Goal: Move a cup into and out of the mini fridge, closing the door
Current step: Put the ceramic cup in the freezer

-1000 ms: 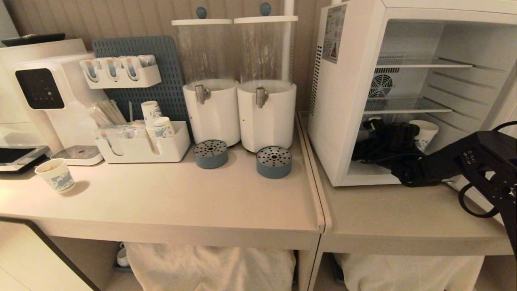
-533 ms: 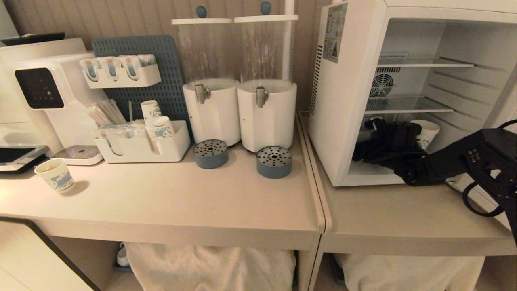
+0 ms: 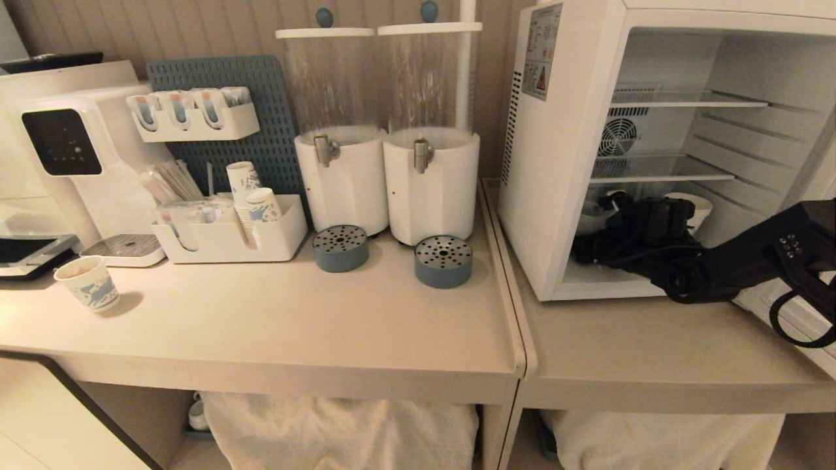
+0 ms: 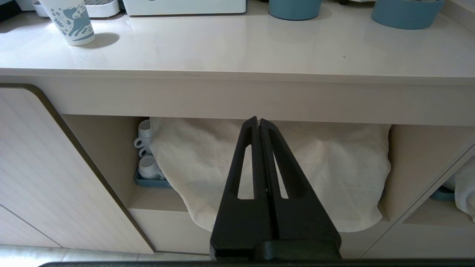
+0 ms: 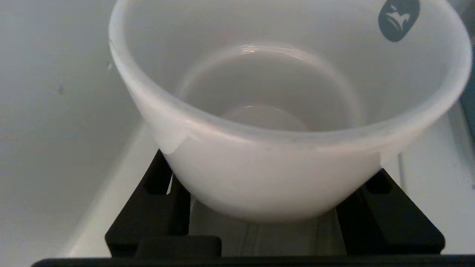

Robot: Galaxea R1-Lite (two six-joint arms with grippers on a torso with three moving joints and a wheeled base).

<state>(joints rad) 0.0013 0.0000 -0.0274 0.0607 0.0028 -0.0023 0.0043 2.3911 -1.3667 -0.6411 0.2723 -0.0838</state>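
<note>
On the far left of my head view I see a white drinks machine [image 3: 78, 150], and in front of it a patterned paper cup [image 3: 87, 283] standing alone on the counter [image 3: 294, 320]. Next comes a white organiser tray [image 3: 228, 238] holding more paper cups, backed by a blue pegboard [image 3: 261, 111]. Two white drink dispensers [image 3: 385, 163] stand side by side in the middle, each with a round blue drip tray [image 3: 443, 261] just in front.

My left gripper [image 4: 259, 124] sits below the counter edge, pointed at a white cloth [image 4: 334, 170] on the lower shelf, its fingers pressed together with nothing between them.

Further right, the mini fridge [image 3: 555, 163] stands open, glass shelves showing inside. I cannot make out the door itself in these views. My right arm reaches in from the right along the fridge floor, under the lowest glass shelf. The right gripper [image 5: 272, 185] has its fingers spread around the lower sides of the cup [image 5: 282, 111], one finger on each side and touching it, so I read it as gripped. The cup is upright, inside the bottom compartment, with a small blue mark [image 5: 398, 19] on its inner wall. In the head view a white cup rim [image 3: 696, 203] shows just behind the wrist.
</note>
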